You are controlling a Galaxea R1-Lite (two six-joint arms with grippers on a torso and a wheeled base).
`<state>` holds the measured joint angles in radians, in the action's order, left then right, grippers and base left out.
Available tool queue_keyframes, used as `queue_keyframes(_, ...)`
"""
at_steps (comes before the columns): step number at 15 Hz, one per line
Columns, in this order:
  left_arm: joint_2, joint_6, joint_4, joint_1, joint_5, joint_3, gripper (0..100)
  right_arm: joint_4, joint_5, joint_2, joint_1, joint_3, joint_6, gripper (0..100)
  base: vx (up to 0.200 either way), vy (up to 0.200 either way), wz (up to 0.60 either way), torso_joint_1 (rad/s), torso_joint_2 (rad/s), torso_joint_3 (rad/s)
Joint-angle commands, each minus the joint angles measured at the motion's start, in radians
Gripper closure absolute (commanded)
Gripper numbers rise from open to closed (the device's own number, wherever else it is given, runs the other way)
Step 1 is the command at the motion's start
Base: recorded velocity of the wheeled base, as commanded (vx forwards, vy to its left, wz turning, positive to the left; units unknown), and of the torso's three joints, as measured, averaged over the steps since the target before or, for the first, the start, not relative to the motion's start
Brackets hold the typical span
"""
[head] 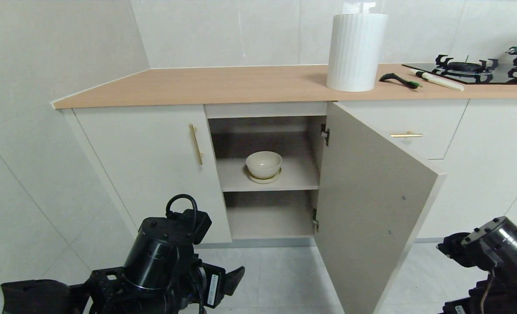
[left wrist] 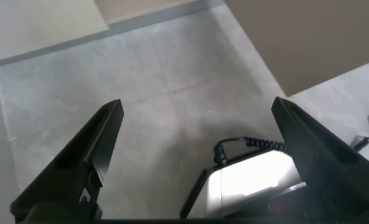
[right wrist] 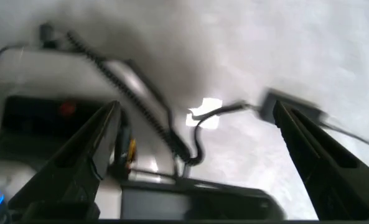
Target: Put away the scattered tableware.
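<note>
Kitchen cupboard (head: 263, 110), door (head: 367, 209) swung open: bowl (head: 263, 163) on plate (head: 263, 178), mid upper shelf (head: 300, 174). Grip: left claw (left wrist: 196, 118), right claw (right wrist: 196, 118), both spread wide, empty, low over floor tiles (head: 284, 270). Risk: a right-arm reach could strike the open door, which stands between it and the shelf.

bowl (head: 263, 164): cream | countertop (head: 223, 85): light wood grain | canister (head: 356, 52): white, ribbed | door handle (head: 195, 144): gold | cupboard door (head: 372, 196): beige

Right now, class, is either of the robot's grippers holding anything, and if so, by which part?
Nothing is held: the left gripper and the right gripper are both open and empty.
</note>
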<state>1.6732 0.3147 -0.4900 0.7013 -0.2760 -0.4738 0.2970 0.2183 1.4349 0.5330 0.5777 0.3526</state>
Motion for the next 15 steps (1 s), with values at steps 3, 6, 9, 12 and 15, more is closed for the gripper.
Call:
queue_keyframes(3,-0.006,0.0,-0.004,-0.002,0.0,-0.003,0,-0.044,0.087,0.056,-0.163,0.048,-0.017,0,0.0,0.0,0.0,0.0,0.0,0.0)
queue_keyframes(6,-0.029,0.0,-0.004,-0.016,0.0,-0.012,0,-0.182,0.09,0.122,-0.275,0.082,-0.052,0,0.0,0.0,0.0,0.0,0.0,0.0)
queue_keyframes(9,-0.041,0.0,-0.004,-0.034,0.0,-0.022,0,-0.285,0.084,0.15,-0.373,0.168,-0.164,0,0.0,0.0,0.0,0.0,0.0,0.0)
queue_keyframes(12,-0.041,-0.002,-0.004,-0.046,0.0,-0.026,0,-0.288,0.029,0.183,-0.407,0.197,-0.195,0,0.0,0.0,0.0,0.0,0.0,0.0)
queue_keyframes(15,-0.043,-0.002,-0.004,-0.048,-0.002,-0.028,0,-0.386,-0.04,0.271,-0.4,0.172,-0.178,0,0.0,0.0,0.0,0.0,0.0,0.0)
